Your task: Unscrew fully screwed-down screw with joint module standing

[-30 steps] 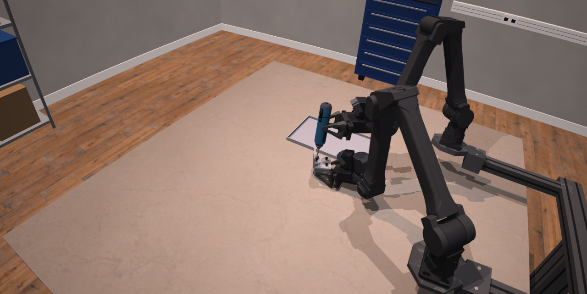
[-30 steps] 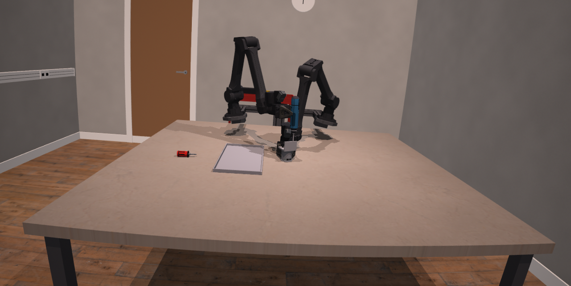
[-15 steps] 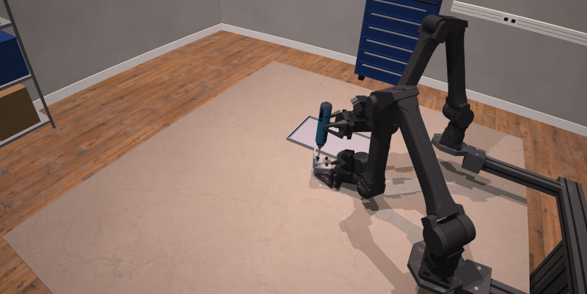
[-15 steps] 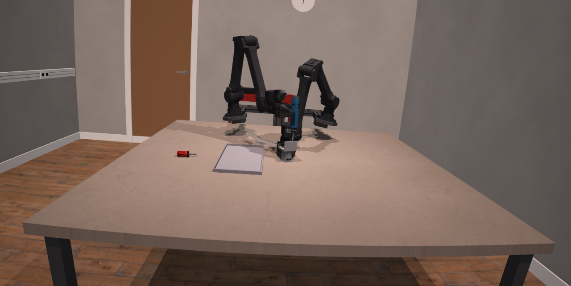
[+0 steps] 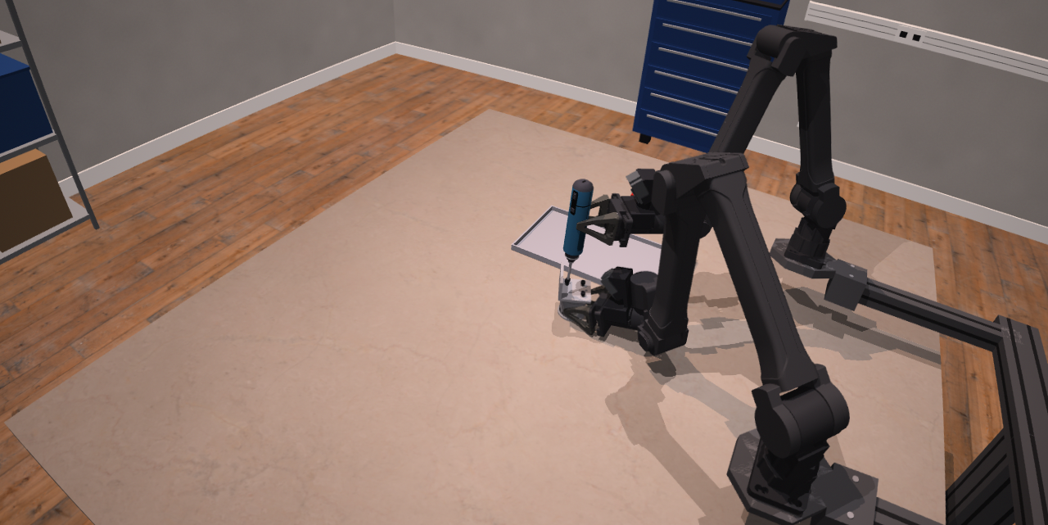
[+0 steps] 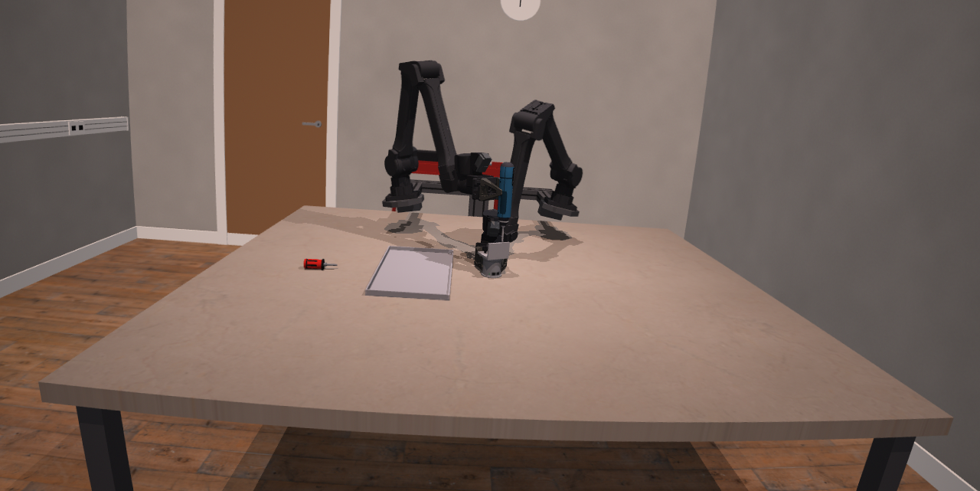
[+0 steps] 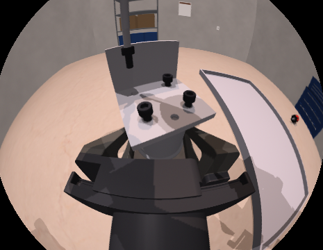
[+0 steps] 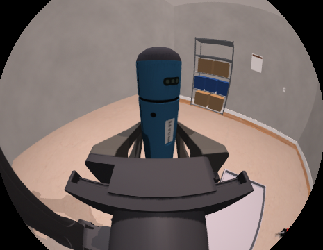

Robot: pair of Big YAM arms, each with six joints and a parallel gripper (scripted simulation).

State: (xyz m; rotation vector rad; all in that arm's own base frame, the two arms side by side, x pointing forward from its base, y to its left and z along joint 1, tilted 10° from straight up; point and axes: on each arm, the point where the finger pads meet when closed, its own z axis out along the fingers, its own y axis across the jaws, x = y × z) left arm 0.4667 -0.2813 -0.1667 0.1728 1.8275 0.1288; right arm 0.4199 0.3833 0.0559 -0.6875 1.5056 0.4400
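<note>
- Left claw [image 5: 575, 311] [image 6: 488, 263] [image 7: 160, 144], low, grips the joint module [image 6: 491, 269] [image 7: 164, 147], upright on the worktop [image 5: 440, 346] [image 6: 486, 351].
- Right claw [image 5: 583, 217] [image 6: 501, 190] [image 8: 159, 139], higher, clasps the upright electric screwdriver [image 5: 576, 223] [image 6: 505, 191] [image 7: 125, 24] [image 8: 158, 107].
- Its bit carries a black screw [image 7: 128, 57] above the bracket [image 6: 498, 250] [image 7: 152, 66], bracket in place.
- Three other screws stand raised.

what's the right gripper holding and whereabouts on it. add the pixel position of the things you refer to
The right gripper [image 5: 584, 216] [image 8: 159, 126] holds the long blue-barrelled electric screwdriver [image 5: 579, 221] [image 6: 505, 191] [image 8: 158, 83] around its barrel, below the dark rounded cap.
</note>
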